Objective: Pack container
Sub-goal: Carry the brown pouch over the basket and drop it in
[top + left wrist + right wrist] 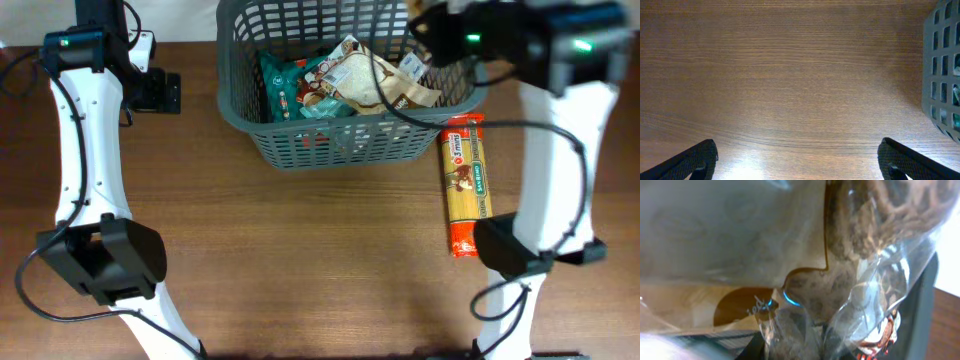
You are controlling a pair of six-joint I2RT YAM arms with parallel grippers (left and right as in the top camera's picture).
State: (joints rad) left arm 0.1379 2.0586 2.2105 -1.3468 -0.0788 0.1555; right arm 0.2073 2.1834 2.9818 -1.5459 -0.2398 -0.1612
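Bag [865, 240] fills your right wrist view.
Your left gripper [797, 150] gapes over the surface [790, 75] beside the basket [330, 145]; right gripper [418, 40]: nearly closed. Pasta [466, 185] lies outside it.

A grey basket [340, 148] sits at the far middle of the wooden table [300, 250], holding a green packet [283, 92] and, partly on top of it, a white-and-brown bag [362, 80] that leans toward the right wall. Just outside that wall a long pack of spaghetti [467, 185] lies flat on the wood, pointing away from me. The left gripper [170, 92] hangs over bare table left of the basket, while the right gripper [432, 42] is over the basket's far right corner, above the bag's edge, its jaws nearly closed on a bag.
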